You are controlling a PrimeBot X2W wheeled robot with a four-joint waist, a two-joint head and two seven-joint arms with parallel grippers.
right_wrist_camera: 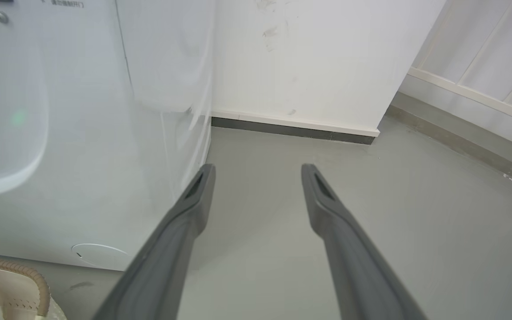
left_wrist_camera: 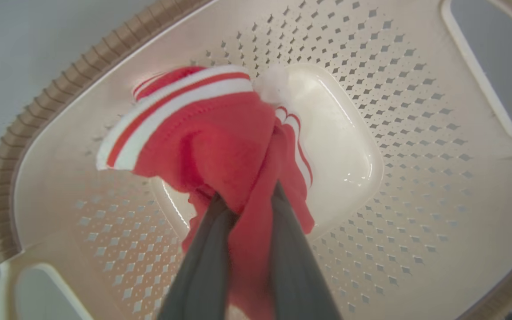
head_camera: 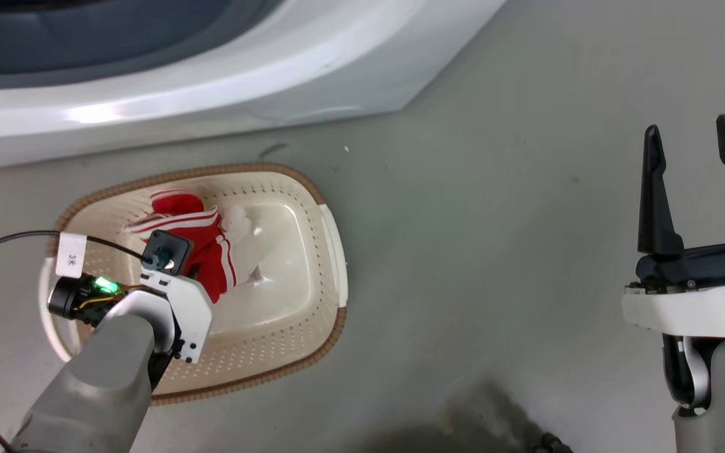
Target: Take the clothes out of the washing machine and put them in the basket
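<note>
Left end effector (left_wrist_camera: 246,195) clenched on red clothes (left_wrist_camera: 211,138) inside basket (left_wrist_camera: 416,111), bundle stretching away toward 11 o'clock in left wrist view, release likely next; right end effector (head_camera: 693,141) spread and empty, well apart at 3 o'clock in head view, left nearer.

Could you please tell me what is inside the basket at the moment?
The basket holds the red, white-striped clothes, pinched by the left gripper. Bare perforated wall and glossy bottom show around them; the bottom beneath the fabric is covered.
</note>
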